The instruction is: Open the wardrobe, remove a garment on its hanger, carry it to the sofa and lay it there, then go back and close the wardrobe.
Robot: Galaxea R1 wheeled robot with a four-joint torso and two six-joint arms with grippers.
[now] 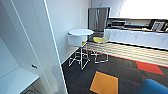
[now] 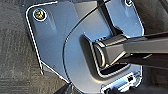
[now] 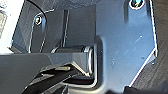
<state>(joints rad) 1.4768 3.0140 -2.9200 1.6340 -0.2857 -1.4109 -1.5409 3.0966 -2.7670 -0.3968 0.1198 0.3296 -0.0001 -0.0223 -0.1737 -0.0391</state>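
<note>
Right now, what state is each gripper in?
Left gripper: cannot be told from the left wrist view.
Right gripper: cannot be told from the right wrist view.

A small round white table (image 1: 81, 32) stands against the white wall (image 1: 65, 27) at the middle of the room, with a white chair (image 1: 75, 41) on a light metal frame tucked at its near left side and a yellow-seated stool (image 1: 99, 40) just to its right. Farther off a steel refrigerator (image 1: 98, 18) rises behind the table, and a long run of white lower cabinets (image 1: 140, 37) with a cluttered counter stretches away to the right. The dark carpet (image 1: 120, 67) carries an orange tile (image 1: 104, 83) near the front and a red tile (image 1: 149, 68) farther right.
</note>
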